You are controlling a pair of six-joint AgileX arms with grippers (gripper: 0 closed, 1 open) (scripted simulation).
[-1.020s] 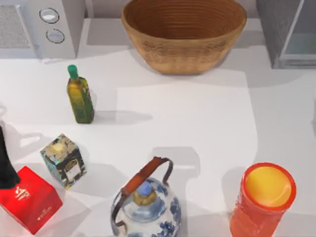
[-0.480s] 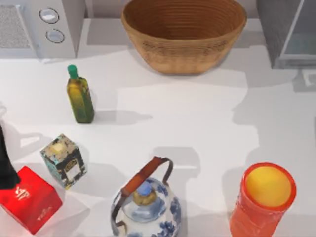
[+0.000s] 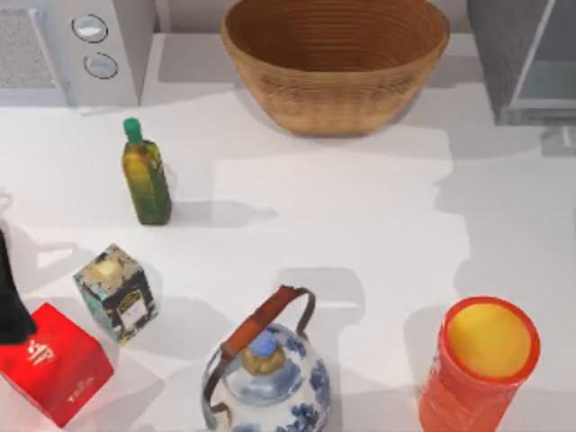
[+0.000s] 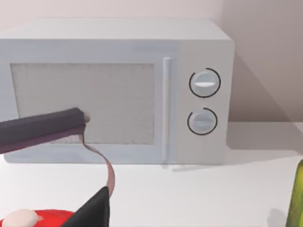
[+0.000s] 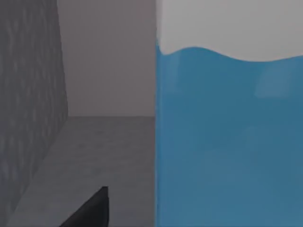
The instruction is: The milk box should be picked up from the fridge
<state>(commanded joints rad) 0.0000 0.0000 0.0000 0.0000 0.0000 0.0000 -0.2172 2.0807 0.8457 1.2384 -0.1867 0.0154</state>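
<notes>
1. The milk box (image 5: pixel 227 137) has a smooth sky-blue side and a white top with a wavy edge. In the right wrist view it stands very close to the camera, inside the fridge (image 5: pixel 28 94).
2. The fridge is dark grey and speckled, with flat walls and a flat floor. In the top view it sits at the upper right corner (image 3: pixel 504 54), with a pale glassy panel in a light frame.
3. A dark bit of the right hand (image 5: pixel 90 213) shows low in the right wrist view, beside the milk box. I cannot tell if its fingers are apart or together.
4. The left hand (image 4: pixel 71 161) waits by the boxy pale microwave (image 4: pixel 118 90) with two round dials. Its dark fingers are apart.
5. On the white worktop (image 3: pixel 360 225) sit a round woven basket (image 3: pixel 335 63) and a shiny red box (image 3: pixel 54 364).
</notes>
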